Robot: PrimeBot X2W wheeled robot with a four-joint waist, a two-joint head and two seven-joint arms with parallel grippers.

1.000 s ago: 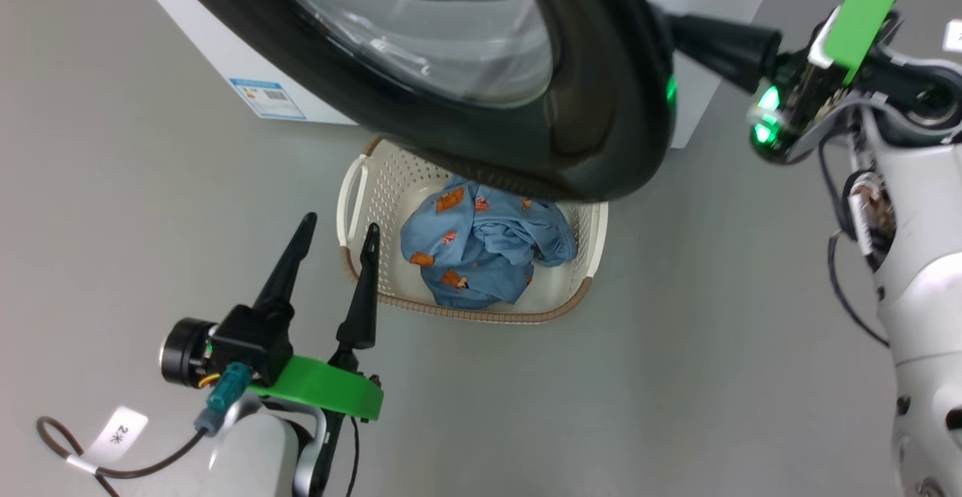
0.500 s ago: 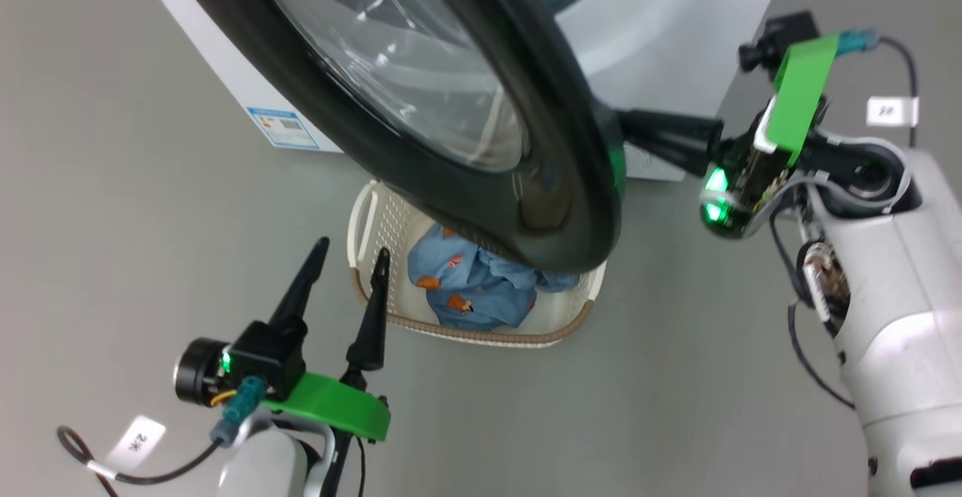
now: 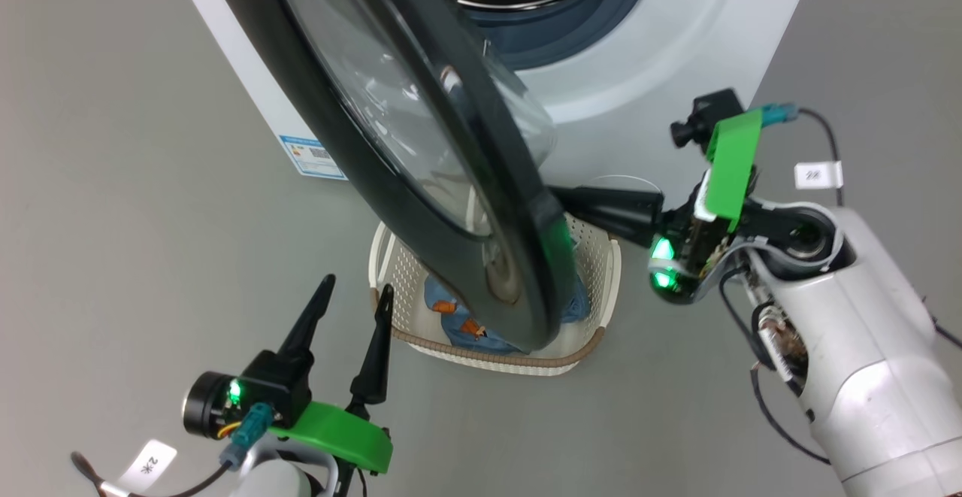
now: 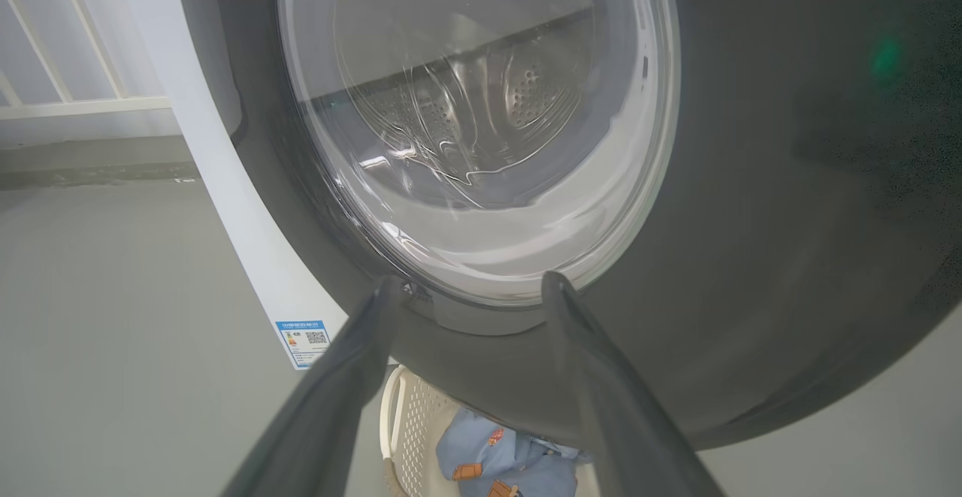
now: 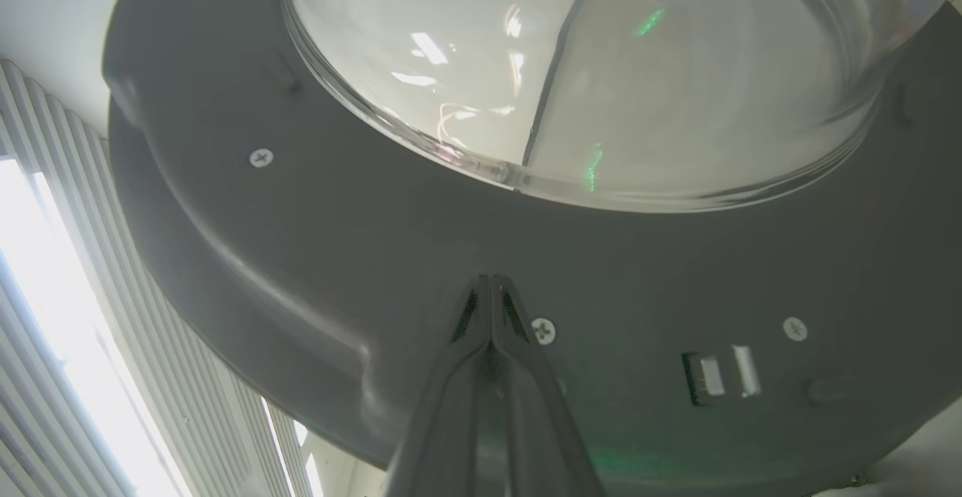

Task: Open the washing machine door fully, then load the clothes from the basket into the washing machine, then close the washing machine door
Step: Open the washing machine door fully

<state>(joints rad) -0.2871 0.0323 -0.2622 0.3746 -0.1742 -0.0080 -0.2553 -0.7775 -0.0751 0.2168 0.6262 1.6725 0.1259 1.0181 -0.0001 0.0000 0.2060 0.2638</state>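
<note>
1. Contact: right gripper (image 3: 562, 200), fingers pressed together, tips against the inner rim of the washing machine door (image 3: 391, 128).
2. On the door's outer side, left gripper (image 3: 358, 284), spread wide, empty.
3. Under the door's lower edge, the basket (image 3: 496, 358) with the clothes (image 3: 458, 324) inside.

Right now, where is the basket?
On the floor in the head view's middle, the basket sits before the washing machine, partly under the open washing machine door.

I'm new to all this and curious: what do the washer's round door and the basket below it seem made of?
Washing machine door: probably glossy black plastic, given its sheen, around a clear bulging window, likely glass from its sharp reflections. Basket: seemingly matte cream plastic, perforated, with a brown woven-look rim.
</note>
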